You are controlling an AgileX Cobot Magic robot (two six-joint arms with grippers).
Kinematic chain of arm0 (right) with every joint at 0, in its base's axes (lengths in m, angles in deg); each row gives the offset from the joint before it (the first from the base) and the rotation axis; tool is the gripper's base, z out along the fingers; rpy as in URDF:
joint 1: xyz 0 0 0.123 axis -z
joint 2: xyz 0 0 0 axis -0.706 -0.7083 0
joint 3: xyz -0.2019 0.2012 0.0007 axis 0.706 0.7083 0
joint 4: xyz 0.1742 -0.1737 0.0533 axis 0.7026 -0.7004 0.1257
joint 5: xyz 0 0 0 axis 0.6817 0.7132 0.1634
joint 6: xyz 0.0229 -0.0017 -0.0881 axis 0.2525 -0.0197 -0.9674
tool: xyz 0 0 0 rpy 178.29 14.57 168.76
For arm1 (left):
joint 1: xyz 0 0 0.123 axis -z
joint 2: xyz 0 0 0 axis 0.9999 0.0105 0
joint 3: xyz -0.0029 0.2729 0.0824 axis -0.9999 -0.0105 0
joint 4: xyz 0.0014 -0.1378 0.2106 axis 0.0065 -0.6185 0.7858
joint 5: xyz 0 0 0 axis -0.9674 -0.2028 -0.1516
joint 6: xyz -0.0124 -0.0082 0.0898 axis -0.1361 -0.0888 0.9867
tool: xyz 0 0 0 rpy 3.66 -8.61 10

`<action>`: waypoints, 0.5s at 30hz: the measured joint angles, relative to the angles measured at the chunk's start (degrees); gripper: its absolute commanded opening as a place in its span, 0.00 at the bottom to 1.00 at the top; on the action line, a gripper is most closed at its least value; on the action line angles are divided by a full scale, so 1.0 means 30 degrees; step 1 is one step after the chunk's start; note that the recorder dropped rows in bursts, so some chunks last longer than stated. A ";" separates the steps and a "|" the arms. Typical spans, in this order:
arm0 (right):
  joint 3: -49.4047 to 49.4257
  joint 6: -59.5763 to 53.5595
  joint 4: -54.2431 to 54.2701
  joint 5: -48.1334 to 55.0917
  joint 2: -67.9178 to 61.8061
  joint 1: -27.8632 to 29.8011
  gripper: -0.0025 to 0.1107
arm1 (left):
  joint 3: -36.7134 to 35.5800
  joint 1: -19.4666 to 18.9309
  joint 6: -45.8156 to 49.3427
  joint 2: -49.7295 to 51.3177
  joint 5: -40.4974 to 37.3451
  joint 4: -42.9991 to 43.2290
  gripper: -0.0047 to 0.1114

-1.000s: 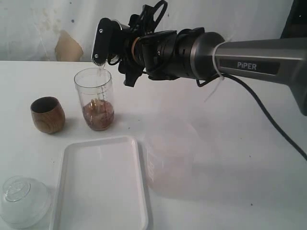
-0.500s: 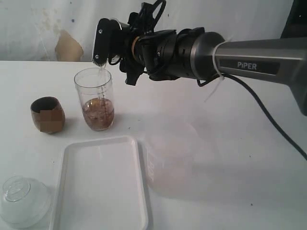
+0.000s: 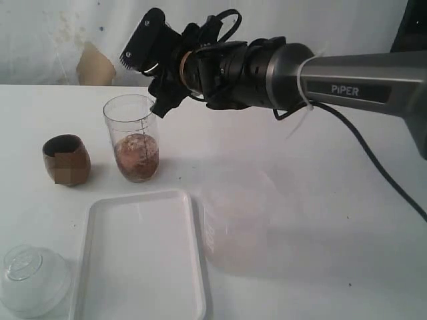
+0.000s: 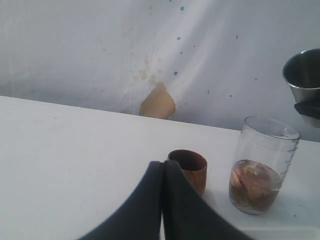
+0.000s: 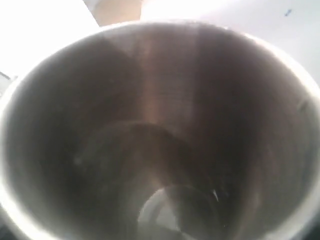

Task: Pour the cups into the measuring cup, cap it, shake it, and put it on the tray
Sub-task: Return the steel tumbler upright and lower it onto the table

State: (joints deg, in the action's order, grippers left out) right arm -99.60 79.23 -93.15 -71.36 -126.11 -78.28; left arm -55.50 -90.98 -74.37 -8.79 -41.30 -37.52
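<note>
The measuring cup (image 3: 131,137), centre-left, is risking a knock from the right gripper (image 3: 152,72) clutching the steel tumbler (image 4: 303,75) overhead; left gripper (image 4: 161,169) closed.

Bright even light washes out the white table (image 3: 333,233); the steel tumbler (image 5: 160,125) looks blurred close-up.

White tabletop (image 3: 320,200) carries a faint frosted translucent tub (image 3: 233,227) toward the front middle; behind stands a stained white sheet backdrop (image 4: 75,50) with a tan patch (image 4: 157,101) at table line and scattered blue specks (image 4: 181,8).
</note>
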 measured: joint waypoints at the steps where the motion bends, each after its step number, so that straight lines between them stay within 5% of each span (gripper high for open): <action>1: 0.0000 0.0054 0.0668 -0.0628 0.0001 0.0153 0.02 | 0.0000 0.0000 0.0000 0.0000 0.0000 0.0000 0.04; 9: 0.0038 0.0249 0.7127 -0.3732 0.0190 0.2577 0.02 | 0.0000 0.0000 0.0000 0.0000 0.0000 0.0000 0.04; 15: 0.1602 0.2160 0.8342 -0.7055 0.0432 0.4809 0.02 | 0.0000 0.0000 0.0000 0.0000 0.0000 0.0000 0.04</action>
State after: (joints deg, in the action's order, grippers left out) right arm -94.79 85.71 -68.12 -92.53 -124.81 -63.85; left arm -55.50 -90.98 -74.37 -8.79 -41.30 -37.52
